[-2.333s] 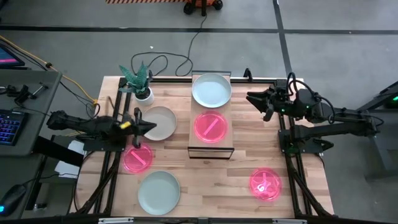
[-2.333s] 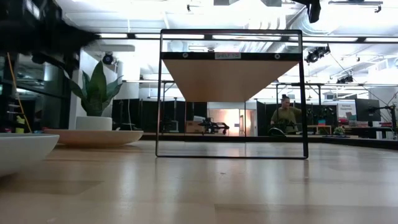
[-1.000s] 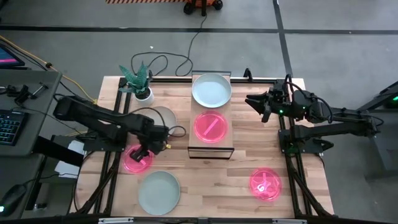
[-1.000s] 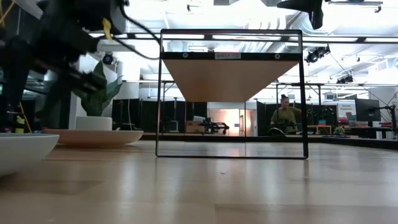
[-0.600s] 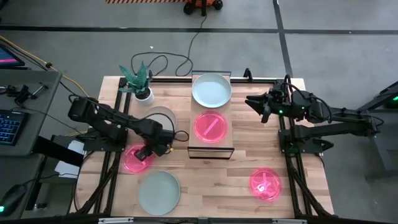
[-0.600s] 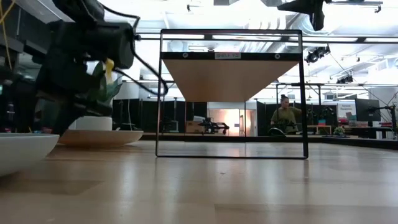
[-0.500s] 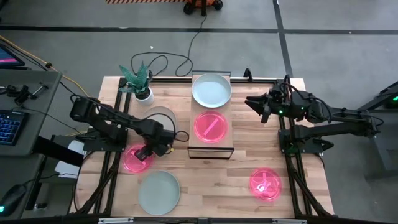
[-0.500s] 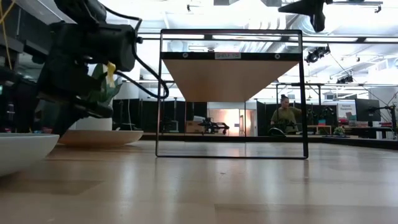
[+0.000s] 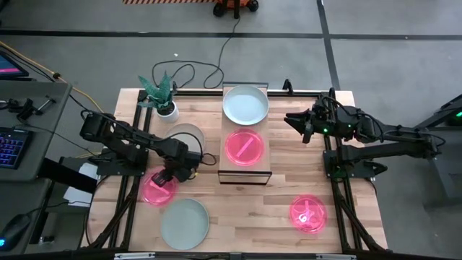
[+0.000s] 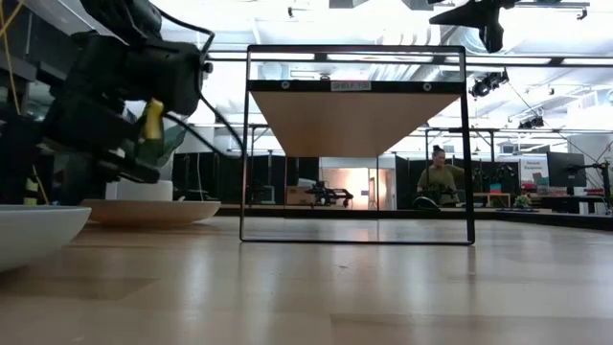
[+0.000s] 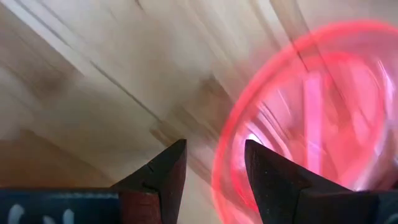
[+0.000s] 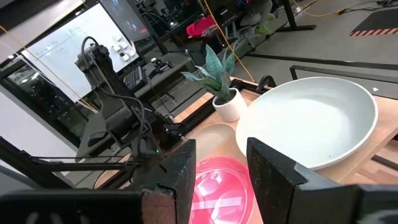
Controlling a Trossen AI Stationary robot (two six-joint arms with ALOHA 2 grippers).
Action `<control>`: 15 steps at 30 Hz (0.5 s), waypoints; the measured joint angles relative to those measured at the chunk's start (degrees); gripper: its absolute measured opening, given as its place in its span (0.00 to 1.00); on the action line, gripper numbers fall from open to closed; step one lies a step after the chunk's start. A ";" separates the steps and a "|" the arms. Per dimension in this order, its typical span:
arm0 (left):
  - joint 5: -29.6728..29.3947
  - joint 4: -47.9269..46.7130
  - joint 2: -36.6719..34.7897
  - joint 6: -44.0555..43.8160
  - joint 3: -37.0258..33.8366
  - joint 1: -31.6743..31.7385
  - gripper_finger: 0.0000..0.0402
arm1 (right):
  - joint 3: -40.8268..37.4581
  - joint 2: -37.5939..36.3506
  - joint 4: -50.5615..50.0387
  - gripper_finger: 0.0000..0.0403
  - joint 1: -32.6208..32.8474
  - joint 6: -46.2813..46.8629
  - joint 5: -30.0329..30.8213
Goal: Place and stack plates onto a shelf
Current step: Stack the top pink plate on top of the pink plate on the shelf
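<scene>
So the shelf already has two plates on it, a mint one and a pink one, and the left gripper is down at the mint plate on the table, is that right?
Not quite. The shelf does carry a mint plate and a pink plate, but the left gripper is down at the pink plate on the table, not a mint one. The high view and left wrist view show it, jaws open at the rim.

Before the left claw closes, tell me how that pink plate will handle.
Probably stiff: the pink plate keeps its round shape. It looks thin and see-through, so likely light. The open left claw straddles its smooth rim, which may slip or make the plate tip up.
</scene>
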 joint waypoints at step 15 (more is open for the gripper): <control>5.65 3.82 -0.13 -0.94 -1.10 -0.09 0.38 | 0.00 0.00 0.00 0.31 0.00 0.30 0.00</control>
